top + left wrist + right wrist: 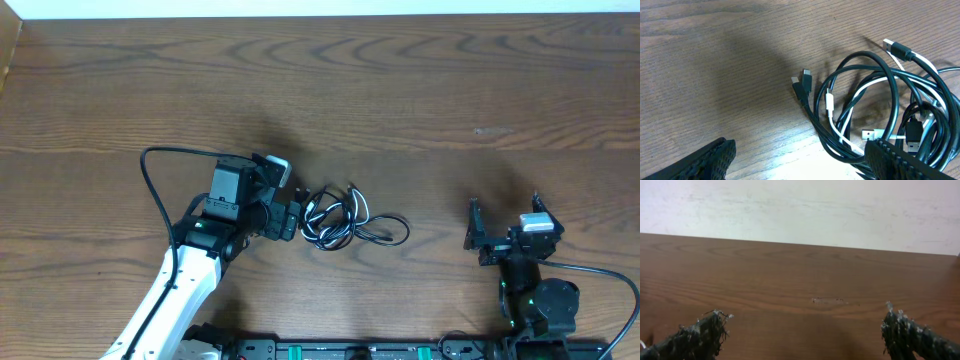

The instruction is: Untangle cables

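Overhead: tangled cables (345, 222) are lying in a compact bundle near the middle of the tabletop.
Left gripper (292, 213), gaping empty, is hovering just beside their left end; right gripper (478, 236), also open, is sitting well apart.

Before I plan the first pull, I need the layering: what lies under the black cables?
The white cable passes beneath loops of the black cables, on the table. A finger of the left gripper covers the tangle's lower right; layering there is hidden.
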`<act>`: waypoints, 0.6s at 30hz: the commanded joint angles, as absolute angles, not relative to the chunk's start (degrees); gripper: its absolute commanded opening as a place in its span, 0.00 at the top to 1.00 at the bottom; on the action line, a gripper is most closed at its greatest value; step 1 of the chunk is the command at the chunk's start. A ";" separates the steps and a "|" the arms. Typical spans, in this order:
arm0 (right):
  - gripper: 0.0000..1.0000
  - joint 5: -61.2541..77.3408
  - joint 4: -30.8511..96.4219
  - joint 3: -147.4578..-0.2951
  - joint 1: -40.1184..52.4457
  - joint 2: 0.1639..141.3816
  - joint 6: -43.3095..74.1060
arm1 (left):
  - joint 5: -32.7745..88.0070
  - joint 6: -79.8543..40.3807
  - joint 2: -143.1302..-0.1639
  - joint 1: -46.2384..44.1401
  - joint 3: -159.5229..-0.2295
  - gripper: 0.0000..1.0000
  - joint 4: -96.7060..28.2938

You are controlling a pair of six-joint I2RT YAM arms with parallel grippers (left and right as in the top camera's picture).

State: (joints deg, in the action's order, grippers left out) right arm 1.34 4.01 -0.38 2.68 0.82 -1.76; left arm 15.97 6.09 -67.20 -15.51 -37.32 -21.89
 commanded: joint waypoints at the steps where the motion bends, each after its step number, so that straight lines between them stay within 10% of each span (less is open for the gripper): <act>1: 0.01 1.65 4.25 -0.32 1.91 0.38 -2.24 | 14.90 6.90 -67.75 -15.73 -38.76 0.12 -22.00; 18: 0.01 1.65 4.25 -0.32 1.91 0.38 -2.24 | 14.31 6.87 -67.75 -15.73 -38.76 0.12 -22.00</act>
